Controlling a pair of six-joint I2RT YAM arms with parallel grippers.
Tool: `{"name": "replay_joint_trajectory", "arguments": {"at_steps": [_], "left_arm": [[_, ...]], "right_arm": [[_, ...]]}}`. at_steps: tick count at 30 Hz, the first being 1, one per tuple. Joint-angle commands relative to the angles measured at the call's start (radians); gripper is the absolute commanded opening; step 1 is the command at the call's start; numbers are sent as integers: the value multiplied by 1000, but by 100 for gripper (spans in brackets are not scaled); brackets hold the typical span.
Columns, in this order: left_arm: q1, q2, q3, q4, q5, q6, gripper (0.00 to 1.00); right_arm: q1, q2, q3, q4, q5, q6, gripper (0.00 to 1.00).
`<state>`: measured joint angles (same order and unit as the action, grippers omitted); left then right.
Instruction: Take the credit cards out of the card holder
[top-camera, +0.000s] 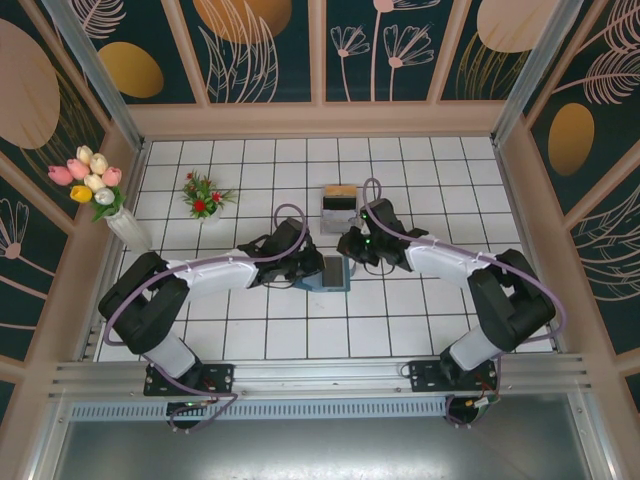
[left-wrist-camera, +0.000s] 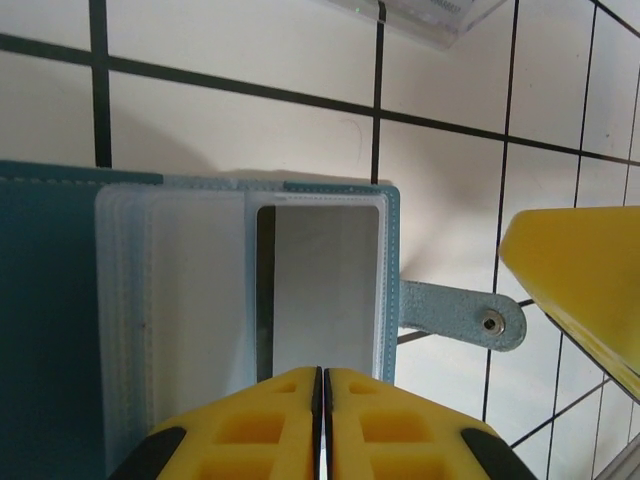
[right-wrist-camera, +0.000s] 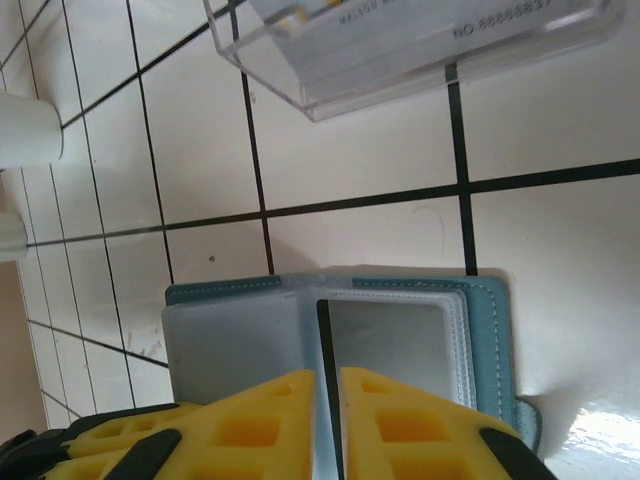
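The teal card holder (top-camera: 331, 273) lies open on the tiled table between both grippers. In the left wrist view the card holder (left-wrist-camera: 50, 300) shows clear sleeves, and a pale grey credit card (left-wrist-camera: 325, 290) with a dark strip sits in the right sleeve. My left gripper (left-wrist-camera: 322, 378) is shut, its tips over the sleeve's near edge. The right wrist view shows the card holder (right-wrist-camera: 490, 325) and the card (right-wrist-camera: 390, 340). My right gripper (right-wrist-camera: 330, 385) is opening around a clear sleeve leaf standing up between its fingers. From above, the left gripper (top-camera: 300, 268) and right gripper (top-camera: 352, 250) flank the holder.
A grey stand with a tan top (top-camera: 340, 205) stands just behind the wallet; its clear front (right-wrist-camera: 420, 50) is close. A small red flower plant (top-camera: 203, 197) and a white vase of tulips (top-camera: 125, 225) stand at the left. The wallet's snap tab (left-wrist-camera: 465, 315) sticks out sideways.
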<state>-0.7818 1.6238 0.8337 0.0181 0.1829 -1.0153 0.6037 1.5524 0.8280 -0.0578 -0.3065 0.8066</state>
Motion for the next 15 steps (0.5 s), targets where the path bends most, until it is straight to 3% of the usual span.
{"name": "replay_joint_trajectory", "arguments": {"at_steps": [1, 15], "left_arm": [[-3, 19, -16, 39, 37, -42, 13], [-2, 54, -47, 52, 0, -129, 15]], "right_arm": [[1, 46, 7, -14, -63, -9, 18], [-30, 92, -15, -75, -26, -31, 18]]}}
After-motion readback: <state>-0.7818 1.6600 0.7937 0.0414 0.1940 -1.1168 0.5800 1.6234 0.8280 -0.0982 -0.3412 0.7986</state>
